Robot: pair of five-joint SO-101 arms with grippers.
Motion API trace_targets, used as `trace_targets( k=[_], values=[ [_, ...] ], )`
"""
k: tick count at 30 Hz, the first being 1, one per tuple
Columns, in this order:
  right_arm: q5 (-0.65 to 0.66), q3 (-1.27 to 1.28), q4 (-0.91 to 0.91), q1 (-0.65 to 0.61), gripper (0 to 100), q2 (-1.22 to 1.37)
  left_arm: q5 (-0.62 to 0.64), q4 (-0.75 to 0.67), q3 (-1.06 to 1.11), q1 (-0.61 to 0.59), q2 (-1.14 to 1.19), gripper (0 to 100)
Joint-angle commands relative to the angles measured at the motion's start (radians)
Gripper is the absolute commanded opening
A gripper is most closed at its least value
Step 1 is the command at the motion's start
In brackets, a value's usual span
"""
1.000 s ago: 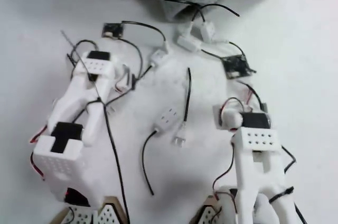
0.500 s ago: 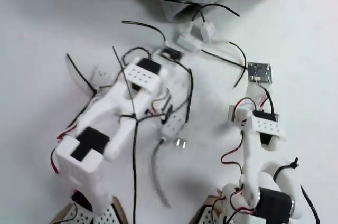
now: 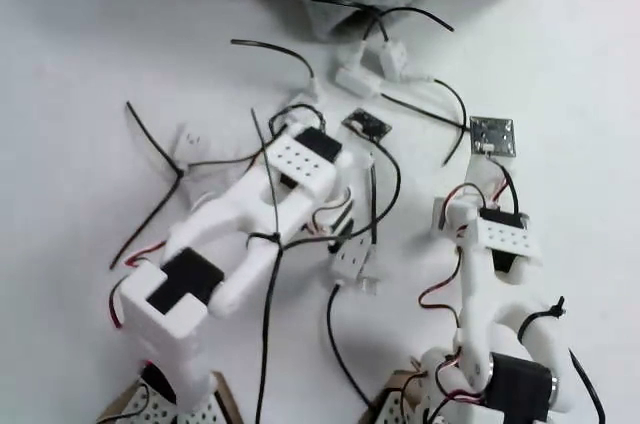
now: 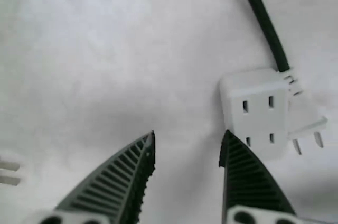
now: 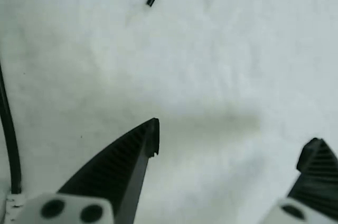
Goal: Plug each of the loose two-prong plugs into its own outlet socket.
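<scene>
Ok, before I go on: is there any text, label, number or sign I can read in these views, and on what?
No text reads in any view.
outlet socket: plain white face with slots, no marking that I can make out.
dark circuit board: any print is too small to read.
grey circuit board: any print is too small to read.

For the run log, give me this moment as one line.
left gripper open beside outlet socket | two-prong plug loose by it | right gripper open over table
</scene>
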Motion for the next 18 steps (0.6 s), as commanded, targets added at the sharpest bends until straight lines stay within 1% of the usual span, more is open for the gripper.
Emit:
trace_targets(
  k=[1,5,9,13,16,18],
  values=[
    [-0.006,-0.04,-0.013,0.001,40.1,-0.002,-0.002,0.049,-0.101,-0.025,-0.07,21],
    [-0.006,-0.04,-0.015,0.001,40.1,-0.002,0.006,0.097,-0.184,-0.018,-0.068,21],
    [-0.006,-0.04,-0.015,0.001,40.1,-0.002,0.109,0.071,-0.216,0.041,-0.061,21],
    [-0.006,-0.04,-0.015,0.001,40.1,-0.002,0.14,-0.061,-0.175,0.102,-0.056,21],
    [-0.006,-0.04,-0.015,0.001,40.1,-0.002,0.141,-0.21,-0.132,0.105,-0.056,21],
    [-0.006,-0.04,-0.015,0.001,40.1,-0.002,0.167,-0.299,-0.103,0.099,-0.056,21]
  ],
)
